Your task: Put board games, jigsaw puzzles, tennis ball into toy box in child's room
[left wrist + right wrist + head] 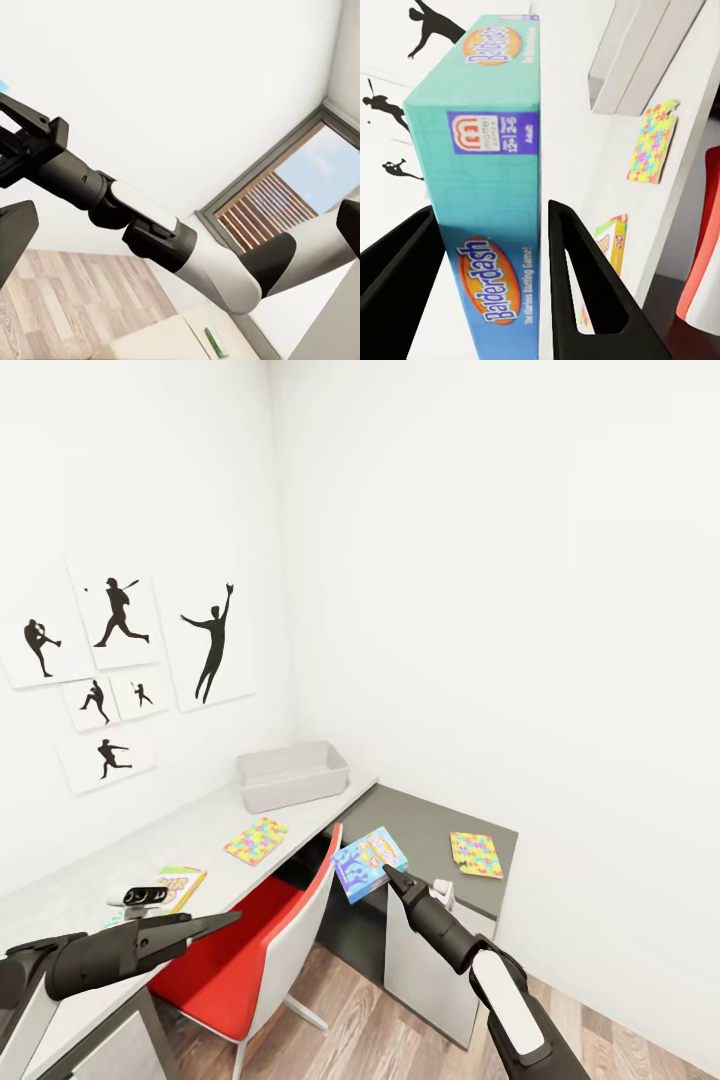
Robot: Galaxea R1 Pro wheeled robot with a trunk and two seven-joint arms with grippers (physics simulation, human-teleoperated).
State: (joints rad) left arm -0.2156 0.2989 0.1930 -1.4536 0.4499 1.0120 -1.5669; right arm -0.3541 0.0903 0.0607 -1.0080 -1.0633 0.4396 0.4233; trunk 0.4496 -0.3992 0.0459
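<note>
The right hand [388,872] pinches a blue-purple printed board game box [368,862] above the dark grey cabinet; the left hand [228,920] is pressed together.

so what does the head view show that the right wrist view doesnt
Head view alone: the second jigsaw puzzle on the dark cabinet, the left pincer and the wood floor. Right wrist view alone: the Balderdash lettering and edge label of the board game between the right pincer fingers. Both: that game, the toy box, the puzzle on the desk, the Skip-Bo box, the red chair and the wall silhouettes.
</note>
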